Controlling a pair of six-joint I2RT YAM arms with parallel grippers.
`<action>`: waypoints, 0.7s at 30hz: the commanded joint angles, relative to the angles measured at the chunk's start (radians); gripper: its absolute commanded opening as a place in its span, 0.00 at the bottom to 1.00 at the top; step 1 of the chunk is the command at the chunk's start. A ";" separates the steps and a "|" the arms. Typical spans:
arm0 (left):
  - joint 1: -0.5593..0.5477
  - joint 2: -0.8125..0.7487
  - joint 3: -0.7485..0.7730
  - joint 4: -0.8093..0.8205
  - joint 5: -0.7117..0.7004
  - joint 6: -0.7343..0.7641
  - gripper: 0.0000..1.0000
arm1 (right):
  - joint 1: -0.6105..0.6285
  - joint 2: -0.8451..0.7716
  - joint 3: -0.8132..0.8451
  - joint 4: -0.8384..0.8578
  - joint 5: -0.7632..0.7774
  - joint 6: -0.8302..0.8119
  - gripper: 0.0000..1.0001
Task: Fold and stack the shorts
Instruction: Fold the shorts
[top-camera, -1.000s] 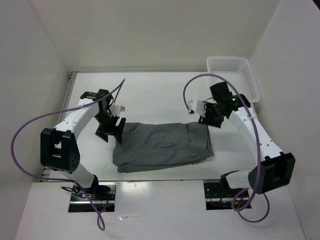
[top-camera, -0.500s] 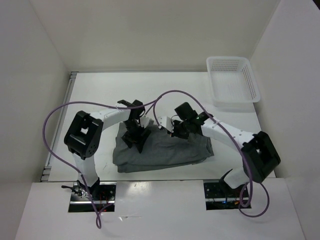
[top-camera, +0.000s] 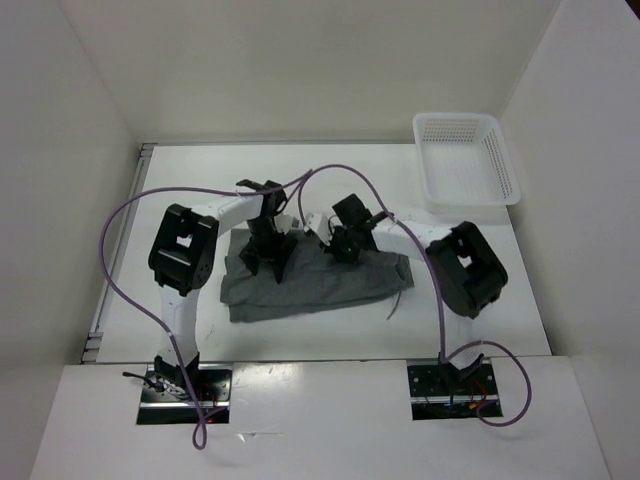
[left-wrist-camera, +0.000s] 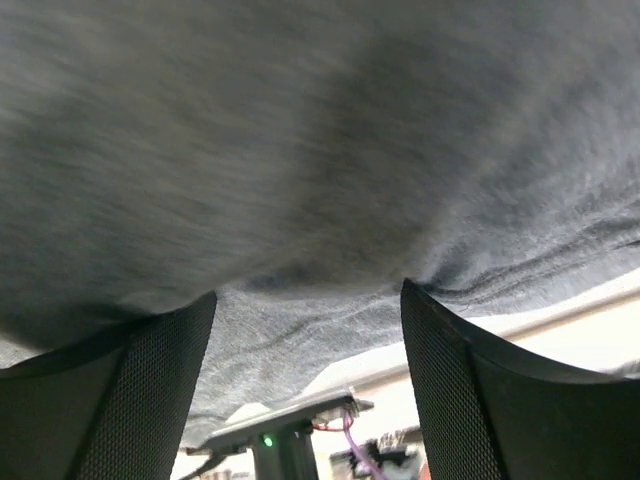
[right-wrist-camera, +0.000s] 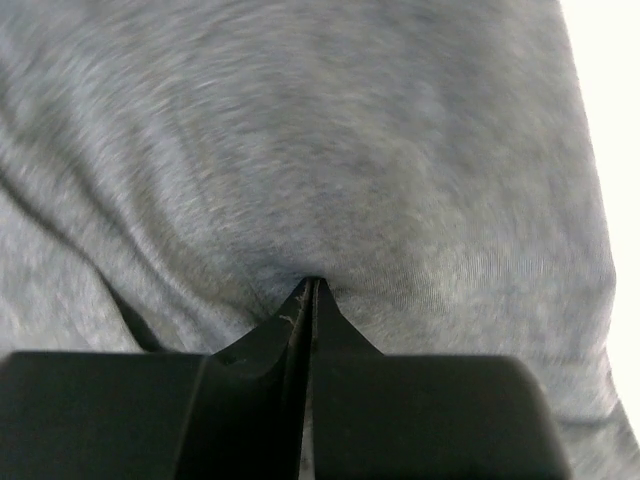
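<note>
The grey shorts (top-camera: 320, 285) lie folded in a wide band on the white table, a thin dark drawstring (top-camera: 399, 300) trailing off the right end. My left gripper (top-camera: 268, 252) sits on the shorts' left part. In the left wrist view it (left-wrist-camera: 310, 295) is wide open, with grey fabric (left-wrist-camera: 320, 150) filling the view beyond the fingers (left-wrist-camera: 150, 390). My right gripper (top-camera: 340, 242) rests on the shorts' upper middle. In the right wrist view it (right-wrist-camera: 312, 282) is shut, and the fabric (right-wrist-camera: 350, 130) puckers at its tips.
A white perforated basket (top-camera: 505, 170) stands at the back right corner of the table (top-camera: 180, 190). White walls enclose the table on the left, back and right. Purple cables loop from both arms over the table.
Both arms have swung inward from the shorts' two ends to its middle. The shorts' right end has drawn in to the left, and the cloth has shifted slightly toward the back.
</note>
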 joint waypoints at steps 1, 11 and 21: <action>0.075 0.124 0.075 0.256 -0.141 0.044 0.83 | -0.062 0.168 0.164 0.117 0.090 0.037 0.02; 0.204 0.210 0.463 0.288 -0.242 0.044 0.88 | -0.075 0.428 0.781 -0.094 0.097 0.255 0.09; 0.194 0.019 0.431 0.293 -0.031 0.044 0.90 | -0.097 0.200 0.805 -0.104 0.032 0.392 0.49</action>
